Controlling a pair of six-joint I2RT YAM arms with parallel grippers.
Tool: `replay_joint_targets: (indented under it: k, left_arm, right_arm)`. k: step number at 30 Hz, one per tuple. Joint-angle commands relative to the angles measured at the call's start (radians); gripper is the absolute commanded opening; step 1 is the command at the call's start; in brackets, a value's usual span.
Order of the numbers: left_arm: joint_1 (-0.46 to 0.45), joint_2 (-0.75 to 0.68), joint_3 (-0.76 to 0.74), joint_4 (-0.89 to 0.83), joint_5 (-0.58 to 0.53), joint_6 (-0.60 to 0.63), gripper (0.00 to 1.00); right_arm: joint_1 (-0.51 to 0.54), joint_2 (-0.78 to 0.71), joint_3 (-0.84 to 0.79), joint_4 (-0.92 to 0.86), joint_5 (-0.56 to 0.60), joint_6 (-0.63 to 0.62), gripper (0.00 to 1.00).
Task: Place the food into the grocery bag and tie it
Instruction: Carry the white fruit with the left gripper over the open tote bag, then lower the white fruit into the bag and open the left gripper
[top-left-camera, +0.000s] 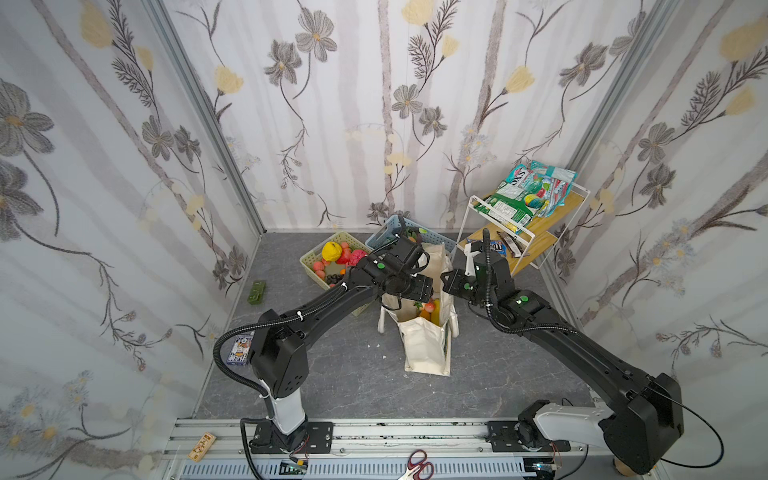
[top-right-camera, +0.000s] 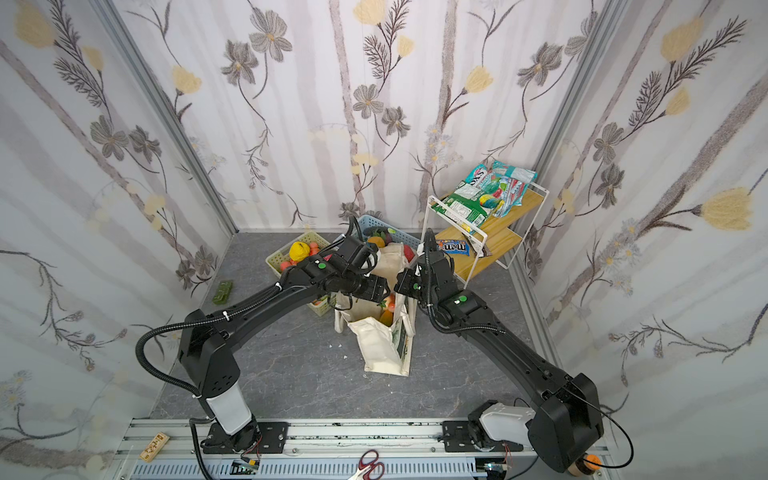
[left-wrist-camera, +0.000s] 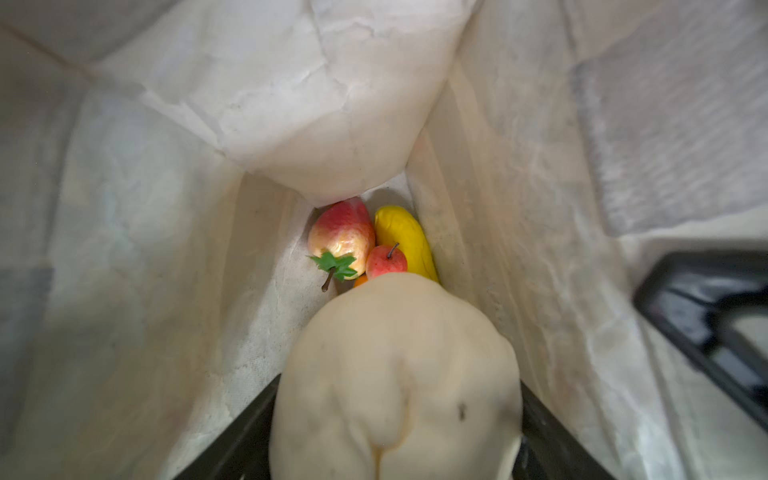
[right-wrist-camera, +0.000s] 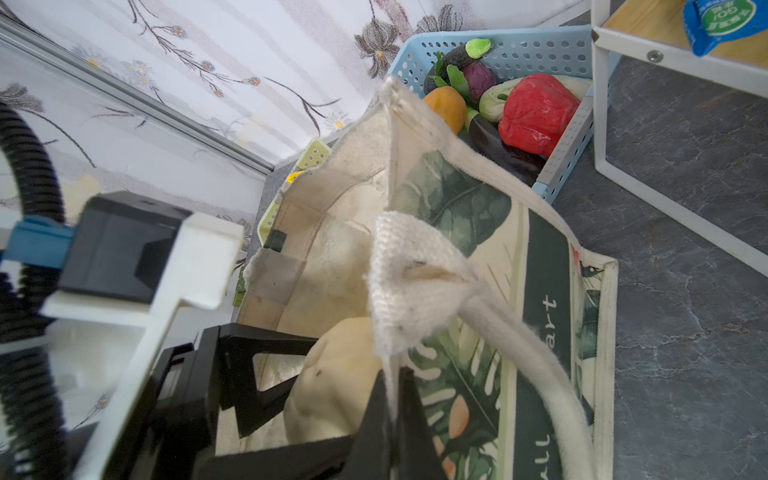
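Left wrist view: left jaws hold the beige cauliflower in the mouth of the grocery bag, above an apple and mango. Right jaws pinch the bag's rim, holding it open. Best released low and gently.

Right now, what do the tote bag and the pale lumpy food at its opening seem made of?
Grocery bag: likely canvas, matte; coarse weave and fuzzy rim show. Cauliflower: probably moulded plastic, dull smooth skin with soft lobes; foam is possible.
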Motion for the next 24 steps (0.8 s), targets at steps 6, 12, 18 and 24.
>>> replay_joint_targets:
  k: [6,12,18,24]
  left_arm:
    - [-0.034,0.044,0.010,-0.046,-0.110,0.077,0.76]
    - [-0.059,0.071,0.015,-0.069,-0.155,0.123,0.76]
    - [-0.081,0.104,0.016,-0.077,-0.164,0.137,0.76]
    - [-0.082,0.125,0.002,-0.062,-0.145,0.121,0.76]
  right_arm:
    - [-0.005,0.011,0.000,0.036,-0.004,-0.003,0.01]
    - [-0.010,0.015,-0.001,0.038,-0.007,-0.003,0.01]
    - [-0.013,0.006,-0.009,0.040,-0.008,-0.003,0.01]
    - [-0.017,-0.018,-0.032,0.040,-0.003,0.000,0.01]
